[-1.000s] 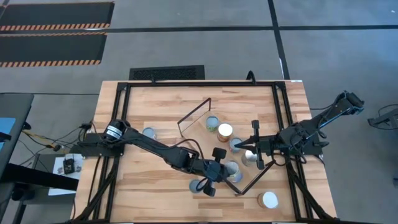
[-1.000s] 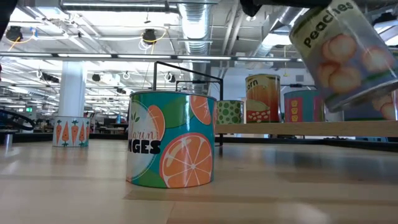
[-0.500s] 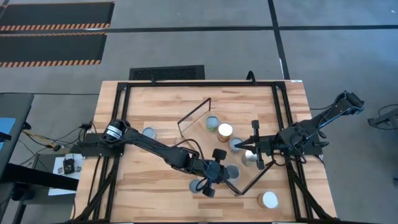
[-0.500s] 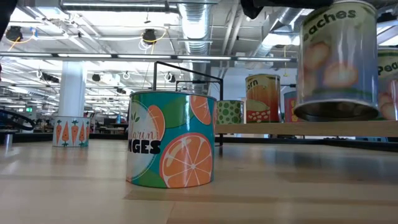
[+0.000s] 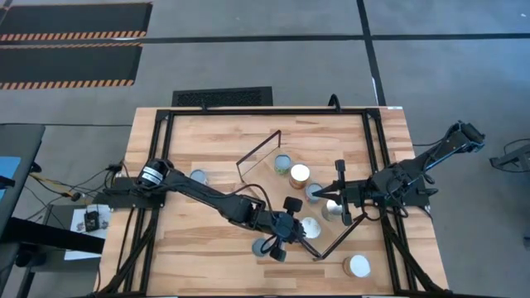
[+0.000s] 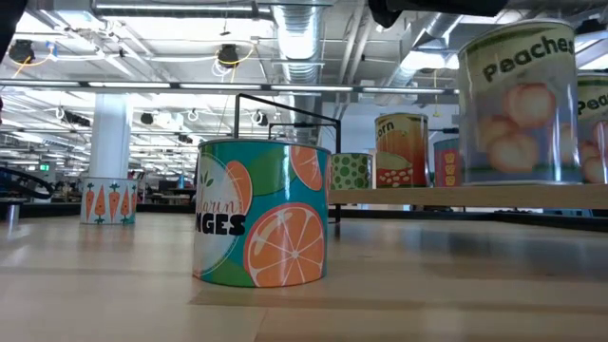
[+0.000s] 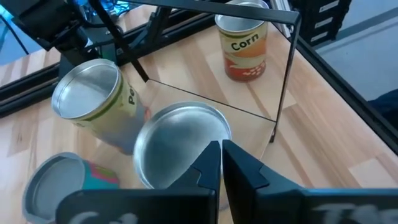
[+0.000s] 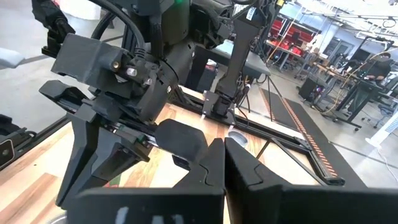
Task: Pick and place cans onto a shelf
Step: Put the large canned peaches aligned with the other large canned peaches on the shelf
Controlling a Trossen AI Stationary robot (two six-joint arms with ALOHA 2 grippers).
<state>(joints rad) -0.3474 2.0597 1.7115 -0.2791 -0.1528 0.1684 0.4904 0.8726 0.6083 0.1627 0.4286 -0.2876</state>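
My left gripper (image 5: 287, 226) (image 7: 221, 152) is shut at the silvery top of a Peaches can (image 6: 518, 103) (image 5: 310, 228), which stands upright on the pale-wood shelf (image 6: 446, 197) with black wire end frames (image 6: 285, 122). More cans stand in a row on the shelf: a green one (image 5: 282, 163), a Corn one (image 5: 299, 174) and others (image 5: 315, 191). An oranges can (image 6: 261, 214) (image 5: 267, 247) stands on the table in front of the shelf. My right gripper (image 5: 325, 193) (image 8: 219, 155) is shut and empty above the shelf's cans. My left gripper pinches the Peaches can's top rim (image 7: 208, 148) on its near side between its two fingers. The fingers come from above, slanting down. The can is upright with its base on the shelf board.
A carrots can (image 6: 106, 201) (image 5: 199, 176) stands at the table's left. A Corn can (image 7: 245, 43) (image 5: 358, 266) stands on the table beyond the shelf's end frame, near the front right. Black rails (image 5: 157, 165) run along the table's sides.
My left gripper has swung the Peaches can from tilted to upright and lowered it onto the shelf board, where its base now rests. The gripper stays shut at its top.
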